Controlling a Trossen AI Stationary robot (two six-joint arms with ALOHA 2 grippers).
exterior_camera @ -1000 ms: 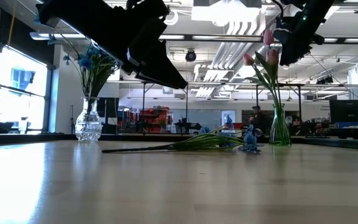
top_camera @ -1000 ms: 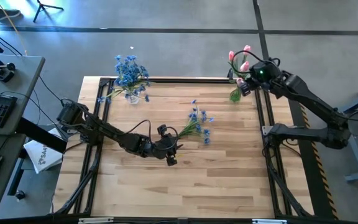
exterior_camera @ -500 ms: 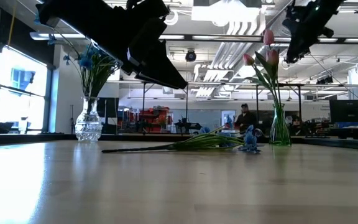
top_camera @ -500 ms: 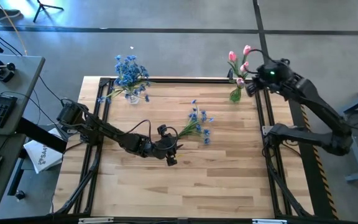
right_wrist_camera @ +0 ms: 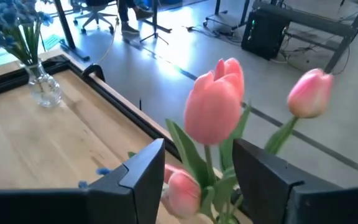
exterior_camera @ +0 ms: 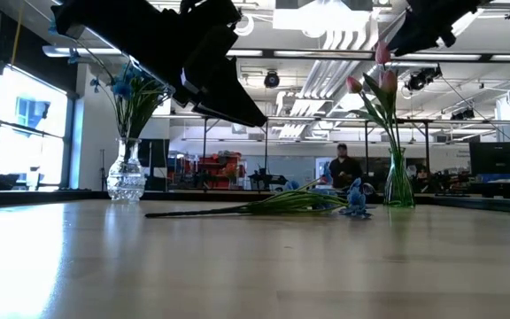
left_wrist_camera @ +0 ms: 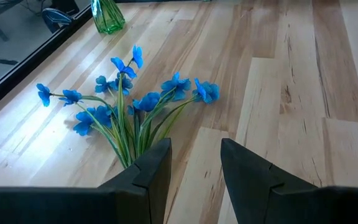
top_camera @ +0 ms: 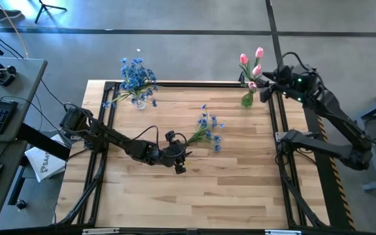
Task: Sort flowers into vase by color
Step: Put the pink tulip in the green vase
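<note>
left gripper (top_camera: 177,155) beside blue-blossomed flowers (top_camera: 207,129)

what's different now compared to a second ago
The right gripper has risen beside the pink tulips in the green vase, with its fingers open and empty. The left gripper has stayed put by the stems of the blue flowers lying on the table. The clear vase of blue flowers is unchanged.

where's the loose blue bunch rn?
High view: the blue flowers lie flat mid-table, stems toward the open left gripper, between the clear vase and green vase.
</note>
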